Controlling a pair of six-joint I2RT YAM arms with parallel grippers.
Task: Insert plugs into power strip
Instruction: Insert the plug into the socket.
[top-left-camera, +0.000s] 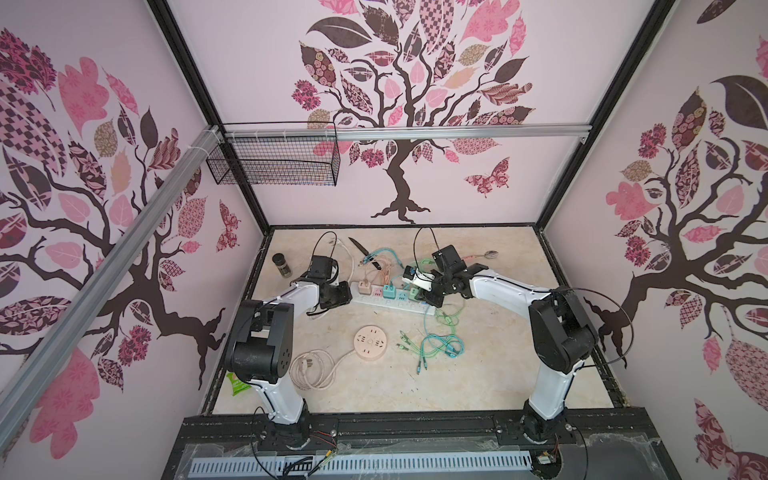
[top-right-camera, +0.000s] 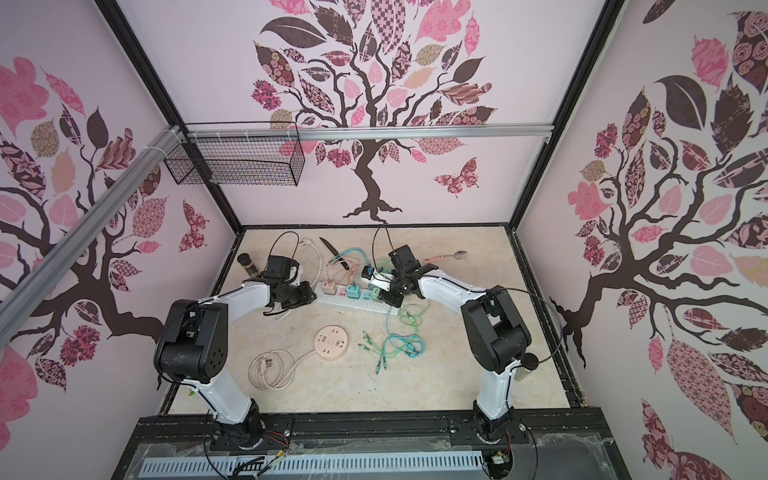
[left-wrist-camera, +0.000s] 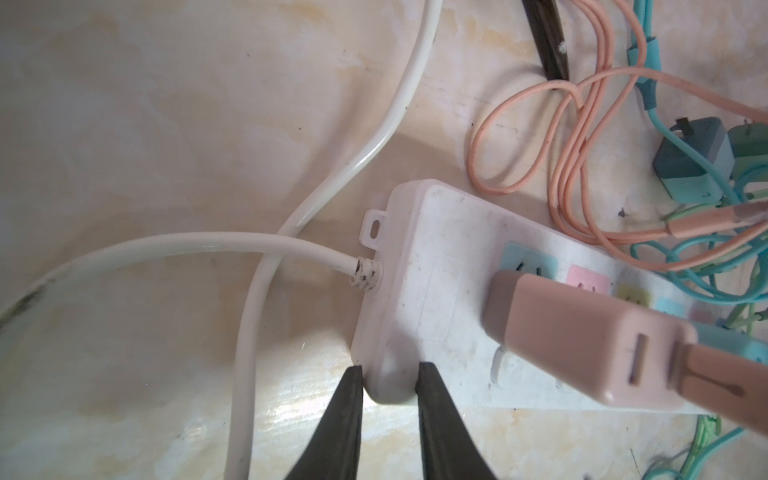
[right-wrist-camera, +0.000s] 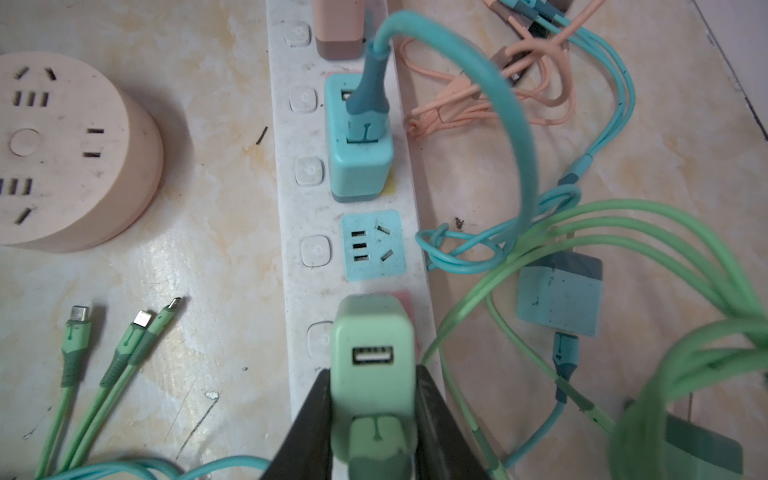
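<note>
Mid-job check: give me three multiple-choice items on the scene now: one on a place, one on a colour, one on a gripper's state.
1. Where does the loose teal plug lie? A) on the table beside the power strip; B) seated in the strip; C) held in the air.
2. What colour is the free socket face between the standing teal plug and the mint green plug? A) yellow; B) pink; C) blue.
3. The right gripper is: A) open, holding nothing; B) shut on the mint green plug; C) shut on the power strip.
Key: 1 A, it lies beside the strip; 2 C, the bare face is blue; 3 B, its jaws clamp the plug's sides.
</note>
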